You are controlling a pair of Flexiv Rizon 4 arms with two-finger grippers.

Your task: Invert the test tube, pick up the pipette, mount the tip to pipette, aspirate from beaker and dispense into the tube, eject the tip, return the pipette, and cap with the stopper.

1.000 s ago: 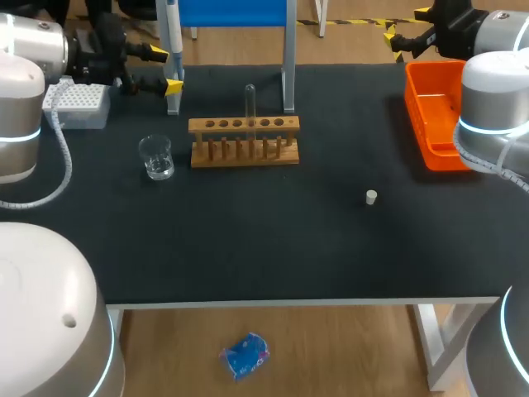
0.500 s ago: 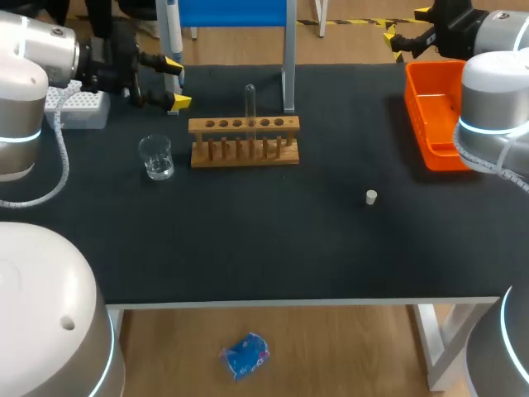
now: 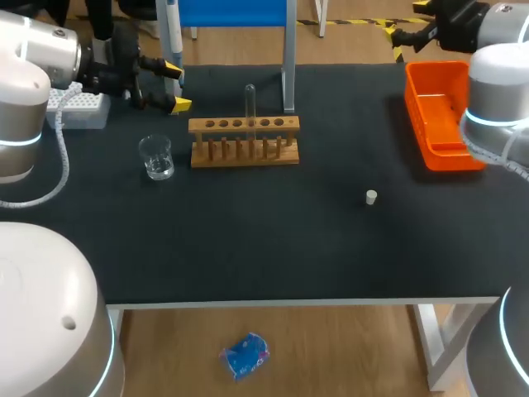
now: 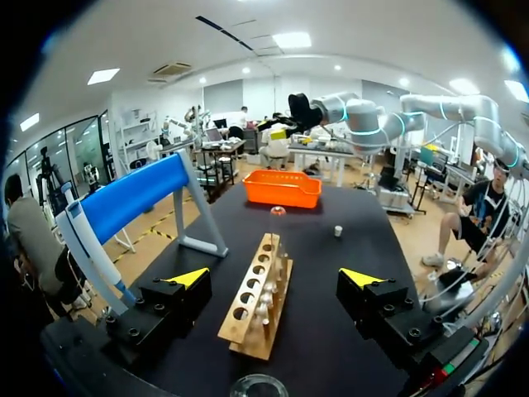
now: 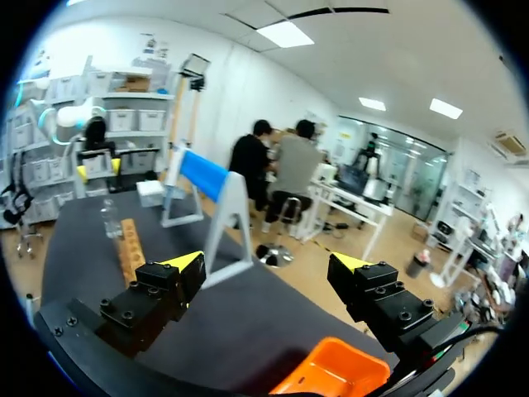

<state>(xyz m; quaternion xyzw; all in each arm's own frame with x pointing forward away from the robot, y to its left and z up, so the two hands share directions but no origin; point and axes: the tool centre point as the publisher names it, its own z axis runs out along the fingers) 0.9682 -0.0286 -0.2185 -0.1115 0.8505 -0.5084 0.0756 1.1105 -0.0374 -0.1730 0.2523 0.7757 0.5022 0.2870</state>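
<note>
Nearest the front edge of the black table point(image 3: 273, 248), a small white stopper point(image 3: 371, 197) lies alone, well apart from everything else. Farther back on the left stands a clear glass beaker point(image 3: 156, 157). Just to its right is a wooden rack point(image 3: 244, 142) with a row of holes, and the test tube point(image 3: 250, 101) stands upright in one of the middle holes. Behind the beaker the left gripper point(image 3: 175, 86) hovers above the table, its yellow-tipped fingers spread wide with nothing between them. Its wrist view looks lengthwise down the rack, with the beaker's rim just beneath the fingers. Left of that gripper sits a white tip box point(image 3: 78, 106). At the far edge is a blue stand point(image 3: 231, 11), and the pipette point(image 4: 92, 260) hangs at its left end, close beside the left gripper but not touched by it. An orange tray point(image 3: 438, 124) rests at the far right. The right gripper point(image 5: 266, 265) hangs by the tray's far end, fingers wide apart and holding nothing.
</note>
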